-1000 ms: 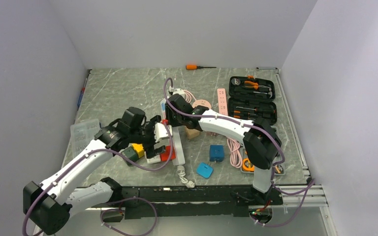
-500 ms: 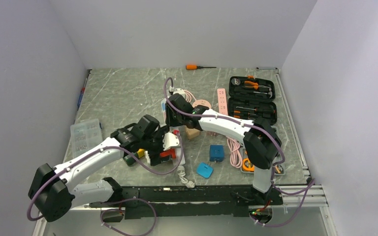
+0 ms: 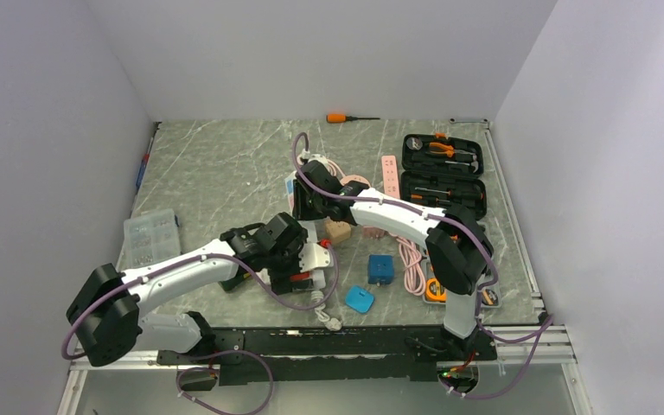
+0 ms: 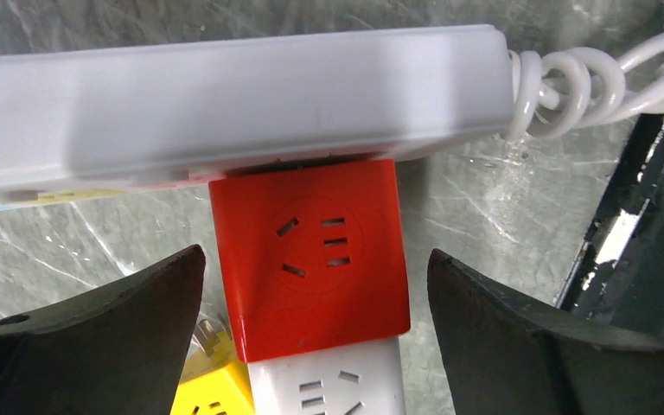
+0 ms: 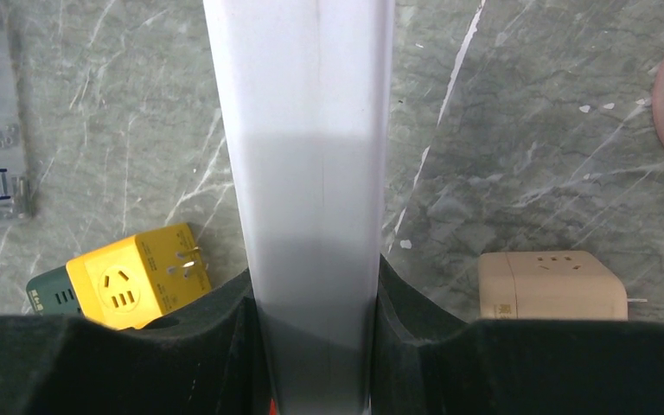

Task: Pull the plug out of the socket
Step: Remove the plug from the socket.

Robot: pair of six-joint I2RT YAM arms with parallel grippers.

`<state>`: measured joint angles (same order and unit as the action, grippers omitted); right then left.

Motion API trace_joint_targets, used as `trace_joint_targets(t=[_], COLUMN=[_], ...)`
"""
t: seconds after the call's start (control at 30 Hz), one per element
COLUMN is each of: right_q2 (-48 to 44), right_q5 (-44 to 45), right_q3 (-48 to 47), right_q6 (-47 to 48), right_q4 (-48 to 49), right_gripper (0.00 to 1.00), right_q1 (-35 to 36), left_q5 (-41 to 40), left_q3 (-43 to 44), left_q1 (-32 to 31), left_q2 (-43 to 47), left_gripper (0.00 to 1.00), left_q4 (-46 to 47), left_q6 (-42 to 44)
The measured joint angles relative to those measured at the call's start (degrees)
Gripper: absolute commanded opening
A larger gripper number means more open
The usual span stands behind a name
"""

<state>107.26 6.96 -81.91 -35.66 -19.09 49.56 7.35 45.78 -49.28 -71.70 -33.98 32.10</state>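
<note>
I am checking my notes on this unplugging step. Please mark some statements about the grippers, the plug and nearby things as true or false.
1. The right gripper clamps the white power strip. True.
2. The left gripper is shut on the red plug. False: open, fingers either side, not touching.
3. The yellow cube lies loose on the table. True.
4. The tool case is closed. False: it lies open.

Grey marble table. On it we note: orange screwdriver at far edge; open black tool case in far right corner; clear parts box by left edge; white power strip mid-table; blue cube toward near edge.
</note>
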Motion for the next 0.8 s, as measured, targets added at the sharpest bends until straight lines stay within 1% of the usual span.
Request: trace_joint_targets(t=[0.4, 0.43, 0.5, 0.57, 0.6, 0.63, 0.67, 0.7, 0.73, 0.77, 0.8], right_q2=[0.0, 0.0, 0.0, 0.0, 0.0, 0.0, 0.0, 0.0, 0.0, 0.0, 0.0], right_q5=[-3.21, -3.23, -3.28, -3.43, -3.52, -3.39, -3.06, -2.78, -2.82, -2.95, -3.06], right_q3=[0.04, 0.11, 0.24, 0.42, 0.59, 0.76, 1.03, 1.4, 1.77, 2.01, 2.23], right_q6=[-1.25, -1.27, -1.4, -1.51, -1.6, -1.66, -1.92, -2.38, -2.93, -3.21, -3.41], right_q4=[0.96, 1.09, 1.16, 1.22, 1.44, 1.6, 1.7, 1.79, 2.03, 2.32, 2.73], right_gripper=[0.0, 0.0, 0.0, 0.0, 0.0, 0.0, 0.0, 0.0, 0.0, 0.0, 0.04], right_q1=[-0.52, -0.52, -0.52, -0.63, -0.68, -0.74, -0.9, -1.16, -1.46, -1.6, -1.64], left_q5=[-1.73, -1.9, -2.12, -2.34, -2.54, -2.56, -2.73, -3.26, -3.52, -3.63, -3.91], left_q3=[-0.02, -0.04, -0.17, -0.35, -0.46, -0.5, -0.55, -0.57, -0.59, -0.61, -0.68], left_q1=[-0.79, -0.79, -0.79, -0.79, -0.79, -0.81, -0.81, -1.01, -1.03, -1.01, -1.01], left_q2=[-6.03, -6.21, -6.51, -7.02, -7.26, -7.43, -7.43, -7.39, -7.39, -7.39, -7.34], left_gripper=[0.99, 0.96, 0.83, 0.65, 0.55, 0.43, 0.28, 0.08, 0.0, 0.0, 0.0], left_q4=[4.5, 4.59, 4.9, 5.53, 5.79, 5.77, 5.77, 5.86, 6.16, 6.4, 6.47], left_q6=[-1.53, -1.53, -1.49, -1.44, -1.33, -1.16, -1.16, -0.81, -0.39, -0.24, -0.11])
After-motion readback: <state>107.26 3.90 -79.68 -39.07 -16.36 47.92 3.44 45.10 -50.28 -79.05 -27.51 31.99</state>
